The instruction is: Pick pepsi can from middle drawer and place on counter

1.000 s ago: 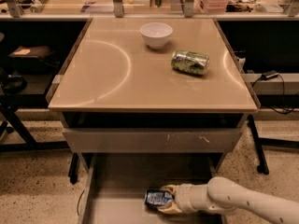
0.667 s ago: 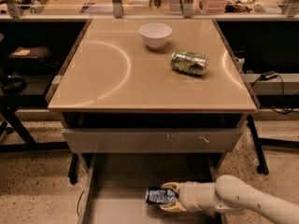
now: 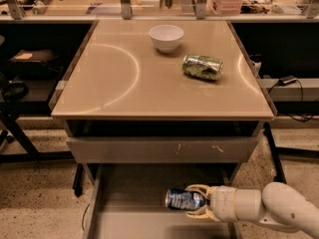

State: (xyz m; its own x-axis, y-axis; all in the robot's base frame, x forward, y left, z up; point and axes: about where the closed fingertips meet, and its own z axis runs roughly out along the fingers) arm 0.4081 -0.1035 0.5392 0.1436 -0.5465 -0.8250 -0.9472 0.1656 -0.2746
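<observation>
One arm reaches in from the lower right, and its gripper (image 3: 195,201) sits over the open middle drawer (image 3: 134,193), its fingers closed around one end of the pepsi can (image 3: 179,199). The can lies on its side (blue body, silver end pointing left) above the drawer's grey floor; it does not touch the floor. Just behind, a grey drawer front (image 3: 149,150) carries orange scuffs. Above that spreads the counter (image 3: 114,78), where a shiny green can (image 3: 202,66) lies on its side right of centre and a white bowl (image 3: 166,37) stands further back.
</observation>
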